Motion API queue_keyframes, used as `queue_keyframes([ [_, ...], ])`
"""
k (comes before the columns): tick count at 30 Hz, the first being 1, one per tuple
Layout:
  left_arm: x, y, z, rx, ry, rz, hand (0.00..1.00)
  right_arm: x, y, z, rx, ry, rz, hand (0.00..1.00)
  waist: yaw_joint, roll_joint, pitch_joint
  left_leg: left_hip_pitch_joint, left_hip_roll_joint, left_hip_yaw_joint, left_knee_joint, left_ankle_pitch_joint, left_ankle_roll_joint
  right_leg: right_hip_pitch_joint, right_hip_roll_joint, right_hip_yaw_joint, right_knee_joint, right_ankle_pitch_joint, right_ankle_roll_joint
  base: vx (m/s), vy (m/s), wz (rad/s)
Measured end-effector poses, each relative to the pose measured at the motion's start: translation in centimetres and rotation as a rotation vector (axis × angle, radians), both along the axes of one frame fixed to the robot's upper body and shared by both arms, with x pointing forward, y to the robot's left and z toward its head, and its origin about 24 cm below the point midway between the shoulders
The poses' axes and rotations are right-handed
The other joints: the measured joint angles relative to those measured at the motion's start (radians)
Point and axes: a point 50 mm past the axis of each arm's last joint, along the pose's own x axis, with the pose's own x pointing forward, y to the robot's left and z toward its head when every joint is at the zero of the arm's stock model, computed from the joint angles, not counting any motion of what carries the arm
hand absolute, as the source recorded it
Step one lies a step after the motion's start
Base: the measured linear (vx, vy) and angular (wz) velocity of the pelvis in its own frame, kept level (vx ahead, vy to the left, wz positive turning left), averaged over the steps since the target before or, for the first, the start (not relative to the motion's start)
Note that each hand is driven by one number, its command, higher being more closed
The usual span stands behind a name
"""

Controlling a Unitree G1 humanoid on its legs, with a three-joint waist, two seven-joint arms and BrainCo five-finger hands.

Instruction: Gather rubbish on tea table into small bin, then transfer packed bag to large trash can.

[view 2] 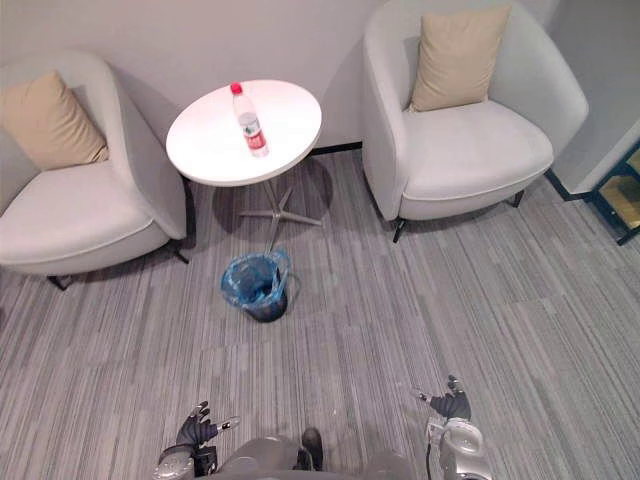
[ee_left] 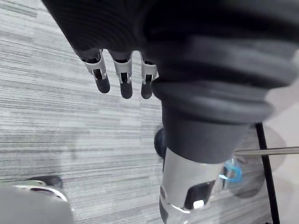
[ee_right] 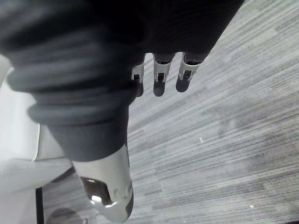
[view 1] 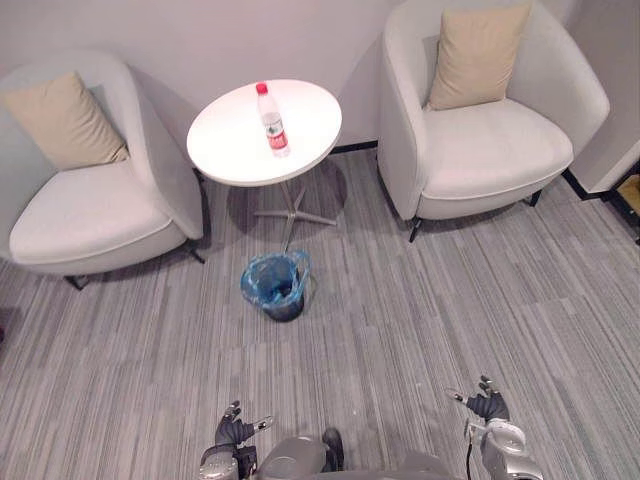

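The left hand (ee_left: 124, 74) hangs with straight fingers above grey striped carpet (ee_left: 60, 121). A bit of the blue bin bag (ee_left: 232, 171) shows beside its thumb (ee_left: 187, 186).

One red-capped clear plastic bottle (view 1: 272, 122), one round white table (view 1: 228, 145), one blue-bagged small bin (view 1: 252, 278), two pale upholstered armchairs (view 1: 90, 215) (view 1: 490, 150), two beige cushions (view 1: 65, 120) (view 1: 478, 55).

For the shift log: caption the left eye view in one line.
Bottle upright on round white table, blue-bagged small bin on carpet, left hand and right hand open and empty.
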Motion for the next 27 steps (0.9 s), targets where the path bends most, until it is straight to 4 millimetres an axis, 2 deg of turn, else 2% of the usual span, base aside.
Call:
queue_keyframes([
  [1,0.3,0.1,0.1,0.000,-0.007,0.003,0.00,0.3,0.0,0.1,0.000,-0.008,0.003,0.00,-0.008,0.006,0.003,0.024,0.021,-0.004,0.003,0.000,0.000,-0.055,0.025,-0.036,-0.077,-0.008,-0.019,0.43,-0.113,0.18],
  [3,0.4,0.0,0.1,-0.002,-0.013,0.005,0.00,0.3,0.0,0.1,-0.001,-0.008,0.005,0.00,-0.008,0.005,0.005,0.058,0.048,-0.015,0.017,-0.005,-0.009,-0.116,0.067,-0.052,-0.266,0.026,-0.044,0.47,-0.180,0.24],
  [4,0.3,0.1,0.1,0.000,-0.011,0.006,0.00,0.0,0.0,0.0,-0.001,0.001,0.006,0.00,-0.014,-0.008,0.002,0.087,0.059,-0.042,0.025,-0.026,-0.044,-0.122,0.091,-0.046,-0.450,0.131,-0.051,0.57,-0.272,0.56],
  [5,0.3,0.0,0.1,-0.003,-0.007,0.008,0.00,-0.6,-0.3,-0.2,-0.008,0.021,0.002,0.00,-0.025,-0.023,0.005,0.110,0.057,-0.081,0.037,-0.064,-0.093,-0.098,0.096,-0.035,-0.556,0.306,-0.100,0.49,-0.229,0.49],
  [6,0.3,-0.6,-0.1,-0.021,-0.002,0.008,0.00,-0.8,-0.7,-0.2,-0.016,0.036,-0.002,0.00,-0.026,0.000,0.007,0.111,0.089,-0.101,0.039,-0.073,-0.091,-0.087,0.125,-0.053,-0.562,0.314,-0.104,0.44,-0.204,0.33],
  [7,0.6,-0.8,0.0,-0.026,-0.011,0.006,0.00,0.0,-1.0,0.2,-0.023,0.009,-0.007,0.00,-0.024,0.016,-0.002,0.091,0.102,-0.130,0.040,-0.063,-0.106,-0.081,0.136,-0.053,-0.568,0.299,-0.118,0.30,-0.142,0.11],
  [9,0.9,-0.8,0.1,-0.026,-0.020,0.007,0.00,0.5,-1.3,0.5,-0.028,-0.008,-0.015,0.00,-0.031,0.016,0.002,0.088,0.122,-0.171,0.048,-0.027,-0.135,-0.058,0.139,-0.080,-0.548,0.254,-0.133,0.36,-0.220,0.35],
  [10,1.1,-0.9,0.1,-0.030,-0.024,0.015,0.00,0.1,-1.2,0.3,-0.025,0.001,-0.019,0.00,-0.039,0.020,0.003,0.086,0.135,-0.183,0.085,-0.020,-0.148,-0.023,0.138,-0.106,-0.559,0.239,-0.135,0.36,-0.224,0.69],
  [11,1.5,-1.0,0.2,-0.040,-0.038,0.035,0.00,-0.6,-1.1,0.0,-0.019,0.014,-0.025,0.00,-0.038,0.021,0.005,0.070,0.141,-0.188,0.163,-0.015,-0.157,0.025,0.140,-0.133,-0.581,0.220,-0.137,0.21,-0.130,0.87],
  [13,1.8,-1.4,0.3,-0.060,-0.057,0.065,0.00,-1.7,-0.4,-0.5,0.000,0.037,-0.025,0.00,-0.035,0.022,0.007,-0.030,0.167,-0.161,0.423,0.037,-0.213,0.108,0.145,-0.168,-0.628,0.195,-0.134,0.22,-0.135,0.62],
  [14,1.4,-1.9,0.2,-0.075,-0.054,0.072,0.00,-2.1,0.2,-0.6,0.015,0.034,-0.022,0.00,-0.019,0.026,0.020,-0.125,0.221,-0.104,0.653,0.106,-0.212,0.192,0.173,-0.171,-0.695,0.185,-0.144,0.22,-0.106,0.20],
  [16,0.6,-2.2,-0.1,-0.087,-0.028,0.075,0.00,-1.9,0.7,-0.7,0.034,0.026,-0.034,0.00,-0.005,0.039,0.020,-0.206,0.256,-0.036,0.725,0.024,-0.160,0.246,0.182,-0.171,-0.747,0.185,-0.144,0.17,-0.053,0.03],
  [17,0.5,-2.2,-0.2,-0.092,-0.023,0.073,0.00,-1.8,0.8,-0.7,0.037,0.024,-0.036,0.00,-0.006,0.039,0.020,-0.233,0.256,-0.012,0.704,0.004,-0.153,0.262,0.181,-0.171,-0.763,0.185,-0.144,0.15,-0.029,0.03],
  [19,0.3,-2.3,-0.2,-0.097,-0.019,0.068,0.00,-1.5,0.8,-0.6,0.040,0.014,-0.042,0.00,0.002,0.038,0.020,-0.294,0.230,0.046,0.477,-0.009,-0.141,0.289,0.170,-0.167,-0.790,0.176,-0.127,0.17,0.026,-0.05],
  [20,0.3,-2.3,-0.2,-0.098,-0.016,0.065,0.00,-1.5,0.7,-0.6,0.037,0.013,-0.045,0.00,0.004,0.040,0.020,-0.299,0.211,0.053,0.317,0.008,-0.152,0.298,0.169,-0.162,-0.791,0.165,-0.119,0.32,0.132,-0.20],
  [21,0.2,-2.3,-0.3,-0.099,-0.011,0.063,0.00,-1.6,0.4,-0.6,0.030,0.017,-0.047,0.00,0.010,0.047,0.020,-0.291,0.194,0.053,0.151,0.071,-0.154,0.313,0.171,-0.155,-0.785,0.146,-0.108,0.34,0.155,-0.32],
  [22,0.2,-2.2,-0.2,-0.098,-0.014,0.066,0.00,-1.8,0.3,-0.6,0.028,0.026,-0.049,0.00,0.025,0.045,0.019,-0.273,0.184,0.053,0.116,0.141,-0.119,0.317,0.167,-0.132,-0.776,0.133,-0.096,0.43,0.148,-0.35],
  [23,0.2,-1.8,-0.2,-0.085,-0.011,0.061,0.00,-1.9,0.5,-0.8,0.035,0.033,-0.048,0.00,0.034,0.029,0.005,-0.238,0.152,0.068,0.066,0.148,-0.112,0.332,0.148,-0.109,-0.778,0.131,-0.077,0.39,0.106,-0.16],
  [25,1.0,-1.7,0.0,-0.078,-0.029,0.037,0.00,-1.9,0.0,-0.6,0.022,0.033,-0.048,0.00,0.028,0.010,0.003,-0.241,0.117,0.060,0.091,0.140,-0.087,0.343,0.117,-0.109,-0.794,0.125,-0.065,0.35,0.093,0.13],
  [26,0.9,-1.8,0.0,-0.079,-0.024,0.029,0.00,-1.7,-0.2,-0.5,0.016,0.033,-0.046,0.00,0.025,0.007,0.004,-0.244,0.102,0.054,0.120,0.123,-0.067,0.354,0.100,-0.100,-0.785,0.117,-0.051,0.27,0.093,0.18],
  [27,0.8,-1.9,-0.1,-0.080,-0.018,0.027,0.00,-1.7,-0.3,-0.5,0.012,0.031,-0.045,0.00,0.024,0.007,0.004,-0.235,0.094,0.054,0.125,0.107,-0.062,0.359,0.091,-0.092,-0.772,0.109,-0.039,0.33,0.114,0.17],
])
